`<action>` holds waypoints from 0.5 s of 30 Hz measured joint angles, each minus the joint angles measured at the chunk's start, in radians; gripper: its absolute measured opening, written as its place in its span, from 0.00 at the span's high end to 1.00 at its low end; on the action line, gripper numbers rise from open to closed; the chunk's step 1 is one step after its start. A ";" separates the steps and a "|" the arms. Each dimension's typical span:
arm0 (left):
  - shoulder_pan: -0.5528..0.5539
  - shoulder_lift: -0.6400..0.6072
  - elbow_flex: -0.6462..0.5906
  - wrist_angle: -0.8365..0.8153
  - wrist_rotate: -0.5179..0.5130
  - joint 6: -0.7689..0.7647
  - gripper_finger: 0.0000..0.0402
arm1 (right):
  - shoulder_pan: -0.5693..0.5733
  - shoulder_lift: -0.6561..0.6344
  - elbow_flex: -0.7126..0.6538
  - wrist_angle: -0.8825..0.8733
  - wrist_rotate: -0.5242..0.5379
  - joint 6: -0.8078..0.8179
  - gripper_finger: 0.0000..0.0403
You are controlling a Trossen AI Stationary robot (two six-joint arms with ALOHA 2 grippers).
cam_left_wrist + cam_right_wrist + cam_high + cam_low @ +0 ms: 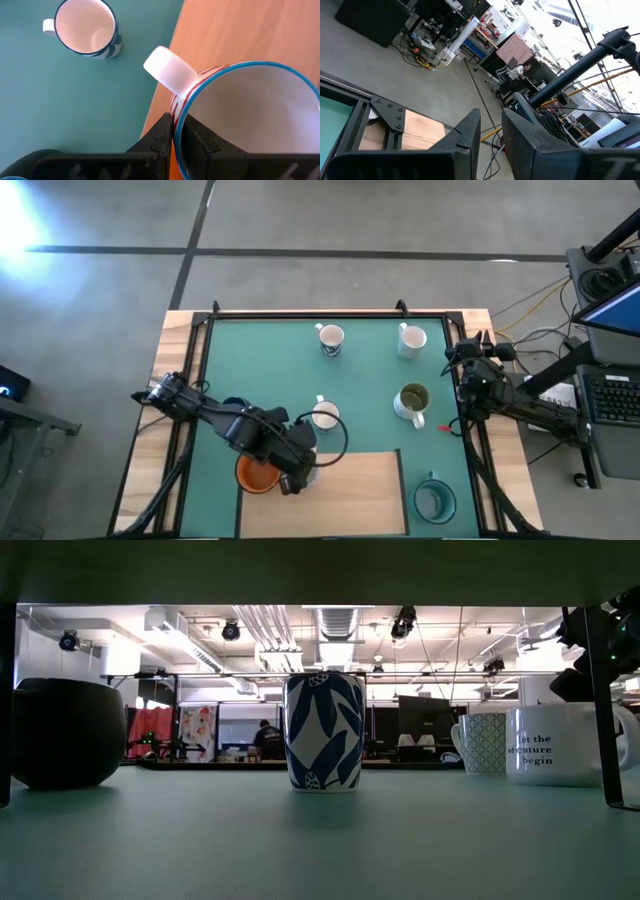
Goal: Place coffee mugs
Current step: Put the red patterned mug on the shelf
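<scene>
My left gripper (296, 477) (173, 122) is shut on a white mug with red stripes and a blue rim (250, 115), at the back edge of the wooden board (345, 490). An orange mug (255, 474) stands just left of it, and a white mug with a dark rim (325, 417) (87, 27) stands on the mat beyond. A dark blue mug (235, 404) is partly hidden under the left arm. Two white mugs (330, 338) (411, 340), an olive-inside mug (412, 400) and a teal mug (433, 498) stand on the mat. My right gripper (470, 362) (491, 125) waits slightly open at the table's right edge. My left gripper pinches the striped mug's wall at the rim (182, 107), right beside the handle (167, 67), one finger inside the mug and one outside. The fingers come from above, pointing down. The mug is upright; whether its base rests on the board I cannot tell.
A black frame (330, 313) runs around the green mat. In the low view a blue leaf-patterned mug (323, 730), a dark mug (65, 730) and two white mugs (485, 743) (560, 745) stand on the mat. The board's middle and right are bare wood.
</scene>
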 joint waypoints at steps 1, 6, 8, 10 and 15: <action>0.001 0.000 -0.001 0.001 0.001 0.000 0.96 | 0.000 0.000 0.000 0.000 0.000 0.000 0.83; 0.002 0.000 -0.005 0.011 0.002 0.001 0.96 | 0.000 0.000 0.000 0.000 0.000 0.000 0.83; 0.002 0.000 -0.005 0.013 0.003 0.001 0.96 | 0.000 0.000 0.000 0.000 0.000 0.000 0.83; 0.003 0.000 -0.006 0.015 0.003 0.001 0.96 | 0.000 0.000 0.000 0.000 0.000 0.000 0.83; 0.003 -0.001 -0.006 0.028 0.011 0.001 0.96 | 0.000 0.000 0.000 0.000 0.000 0.000 0.83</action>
